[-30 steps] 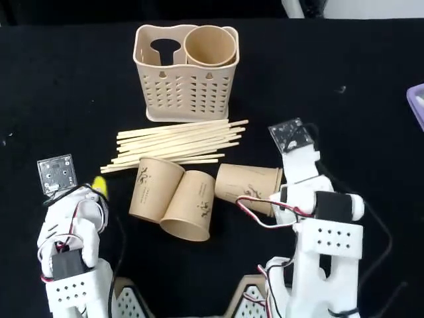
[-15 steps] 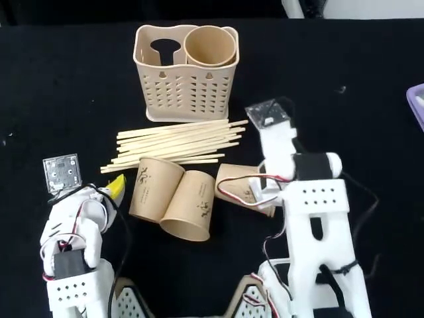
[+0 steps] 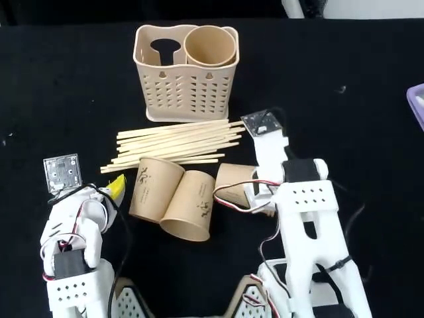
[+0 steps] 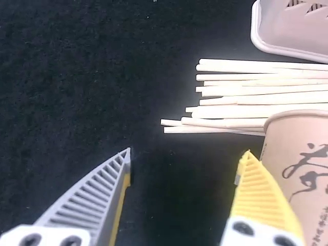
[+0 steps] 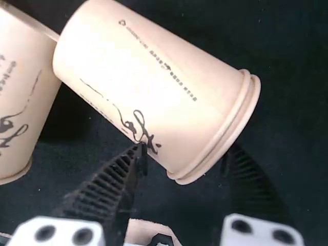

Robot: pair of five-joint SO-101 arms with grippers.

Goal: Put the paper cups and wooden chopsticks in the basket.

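right gripper: jaws part open, nothing clamped. the rim end of the near cup, lying on its side, sits in the gap between the two dark fingers. one fingertip is right at the cup wall; cannot tell if it touches. the cup's base points away from the gripper, toward the middle cup, also on its side and just beside it. in the high view the right arm covers the rim half of the near cup.

outward from there: the middle cup lies flank to flank with the outer cup. the middle cup's mouth is toward the arms, and the outer cup's rim is toward the chopsticks.

left gripper: jaws open wide, nothing between them, black table in the gap. the outer cup lies just beside the yellow finger, on its outer side, outside the gap. its rim lies over the middle of a few chopsticks. the chopsticks lie flat ahead of the fingertips in a loose, roughly parallel bundle, none in the basket.

past the chopsticks from both grippers: the basket, upright, with two compartments. the standing cup is in the compartment on the right gripper's side, mouth up. the chopstick bundle lies across the stretch between all three lying cups and the basket.

well off to the right gripper's outer side, at the table edge: a purple thing, too little visible to tell what it is.
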